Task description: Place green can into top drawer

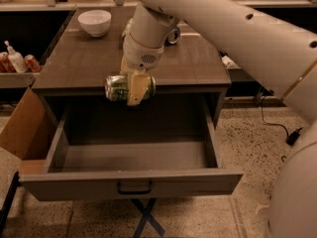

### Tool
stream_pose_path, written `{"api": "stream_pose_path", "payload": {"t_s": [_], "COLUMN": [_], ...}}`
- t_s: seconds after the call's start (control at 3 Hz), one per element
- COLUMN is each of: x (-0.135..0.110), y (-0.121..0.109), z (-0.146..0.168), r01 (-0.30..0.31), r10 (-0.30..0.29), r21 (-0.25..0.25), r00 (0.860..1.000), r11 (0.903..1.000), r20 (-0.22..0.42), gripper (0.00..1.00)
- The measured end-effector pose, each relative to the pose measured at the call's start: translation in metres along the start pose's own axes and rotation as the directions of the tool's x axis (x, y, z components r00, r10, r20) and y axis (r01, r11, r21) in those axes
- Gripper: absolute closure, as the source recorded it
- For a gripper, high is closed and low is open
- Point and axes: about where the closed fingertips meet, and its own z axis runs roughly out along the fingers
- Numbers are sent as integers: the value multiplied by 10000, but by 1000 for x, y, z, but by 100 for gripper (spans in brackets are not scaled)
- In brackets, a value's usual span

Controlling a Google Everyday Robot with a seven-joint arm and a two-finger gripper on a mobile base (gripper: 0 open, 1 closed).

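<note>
Camera view: tool (132,88) clamped across the green can (115,88). Can lies sideways, held in air above the back of the open top drawer (198,180), by the front edge of the worktop (84,58). Can prob. light, thin-walled, smooth metal, so slippery and dents if squeezed hard. Mid-body grip w/ moderate force looks best.

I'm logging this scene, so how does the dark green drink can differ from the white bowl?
The dark green mottled drink can is held on its side in the air, clamped in the jaws of the gripper at the cabinet's front edge, over the open grey-brown top drawer; the round white bowl sits upright on the brown tabletop at the back left. The can is dark and patterned; the bowl is plain and pale.
</note>
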Motion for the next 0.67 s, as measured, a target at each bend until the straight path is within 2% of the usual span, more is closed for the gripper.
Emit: {"api": "stream_pose_path", "payload": {"t_s": [0.33,0.67], "x": [-2,-1], "y": [21,42], "z": [30,62], "r01": [-503,-1068], "r10": [522,1141], "r21": [-397,-987], "r00": [9974,9910], "r11": [9979,9894], "r20": [491,707], "gripper": [100,100]}}
